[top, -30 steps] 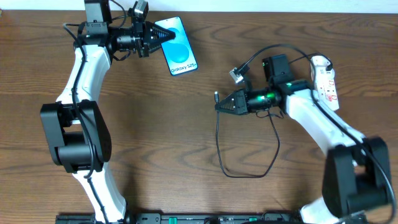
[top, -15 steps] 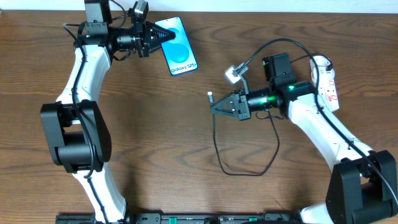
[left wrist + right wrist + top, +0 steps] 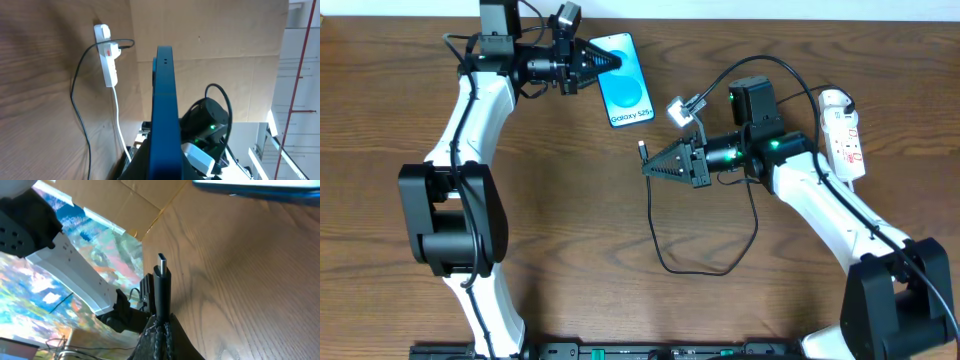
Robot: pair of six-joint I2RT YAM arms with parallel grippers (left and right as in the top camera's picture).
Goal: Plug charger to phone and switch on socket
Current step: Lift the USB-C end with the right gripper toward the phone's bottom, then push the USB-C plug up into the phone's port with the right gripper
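At the left gripper [image 3: 608, 62]: jaws clenched on the edge of the phone [image 3: 628, 88] near one end, screen up in the overhead view. Slab edge-on and straight ahead of the jaws in the left wrist view. Not certain whether lifted clear of the table [image 3: 570, 250].

At the right gripper [image 3: 650, 168]: jaws clenched on the moulded body of the charger [image 3: 161, 295]. Metal plug tip [image 3: 161, 259] upright just beyond the fingertips. Cable [image 3: 697, 272] behind the jaws in a slack loop over the table.

Phone ahead of the right jaws and off to one side, apart from the plug tip, visible as a blue bar at the top of the right wrist view. Socket [image 3: 843, 135] well behind the right jaws, beside that forearm, untouched; switch state not legible.

Handling, as judged:
- **Phone:** rigid, light, glass-faced and slippery, so prone to pivot in a narrow edge grip when pushed end-on. Best pinched across both long edges, close to the port end and clear of the screen.
- **Charger:** cable limp and no use for steering. Only the short stiff plug body fit for holding, close behind the tip and square between the pads against twisting.
- **Plug tip:** thin, easily bent if driven in off-axis.
- **Port on the phone:** too small to make out.
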